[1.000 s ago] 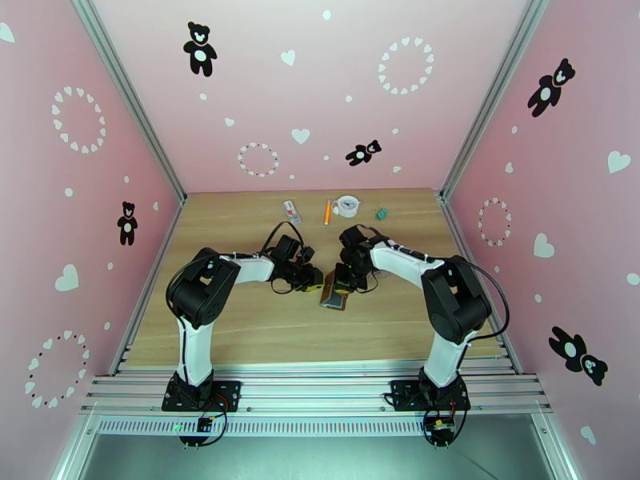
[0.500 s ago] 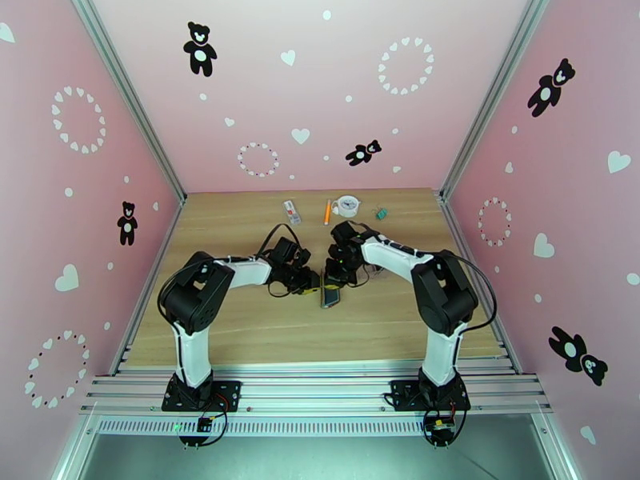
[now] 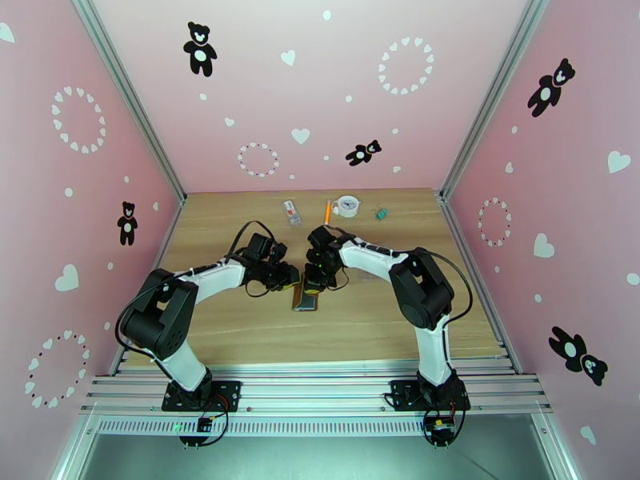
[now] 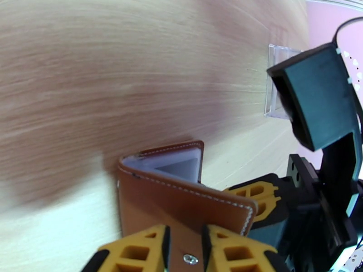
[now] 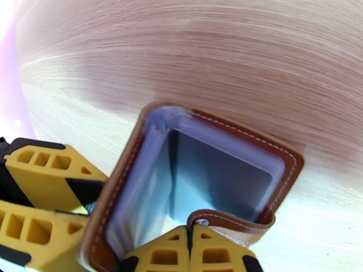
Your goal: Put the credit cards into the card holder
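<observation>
Smooth, stitched brown leather covers the card holder point(image 4: 181, 200), with glossy plastic pockets inside; the table point(image 4: 113, 64) is matt pale wood.

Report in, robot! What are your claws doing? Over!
Left claw open against card holder cover. Right claw shut on its snap tab. Holder part open. See-through plastic lies apart.

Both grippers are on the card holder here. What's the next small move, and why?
Probably open the right gripper and let go of the snap tab, leaving the left gripper open against the brown cover. The card holder already stands open with its grey-blue pockets showing, and with both grippers on it neither can fetch a card.
</observation>
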You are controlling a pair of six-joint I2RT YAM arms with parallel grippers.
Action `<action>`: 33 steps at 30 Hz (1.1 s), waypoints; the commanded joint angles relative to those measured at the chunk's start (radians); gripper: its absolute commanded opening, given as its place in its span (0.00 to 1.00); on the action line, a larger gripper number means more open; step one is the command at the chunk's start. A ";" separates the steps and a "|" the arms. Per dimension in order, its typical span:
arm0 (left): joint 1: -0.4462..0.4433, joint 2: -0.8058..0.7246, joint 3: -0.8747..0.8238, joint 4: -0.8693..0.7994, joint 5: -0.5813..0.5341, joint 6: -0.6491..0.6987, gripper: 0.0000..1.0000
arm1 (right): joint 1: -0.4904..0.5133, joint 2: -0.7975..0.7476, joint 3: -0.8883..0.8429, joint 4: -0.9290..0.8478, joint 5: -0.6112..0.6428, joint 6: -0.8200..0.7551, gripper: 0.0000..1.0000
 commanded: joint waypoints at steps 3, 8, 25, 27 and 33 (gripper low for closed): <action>-0.028 0.046 0.036 -0.023 0.039 0.031 0.25 | 0.007 -0.014 -0.004 -0.009 0.010 -0.019 0.00; -0.048 0.097 0.111 -0.116 0.016 0.072 0.23 | -0.014 -0.062 -0.037 -0.030 0.036 -0.026 0.00; -0.102 0.204 0.203 -0.236 -0.112 0.128 0.22 | -0.079 -0.177 -0.078 -0.154 0.076 -0.085 0.00; -0.101 0.219 0.212 -0.236 -0.109 0.122 0.22 | -0.079 -0.179 -0.092 -0.113 0.022 -0.089 0.00; -0.104 0.237 0.210 -0.215 -0.116 0.093 0.21 | -0.067 -0.105 -0.069 -0.079 -0.044 -0.085 0.00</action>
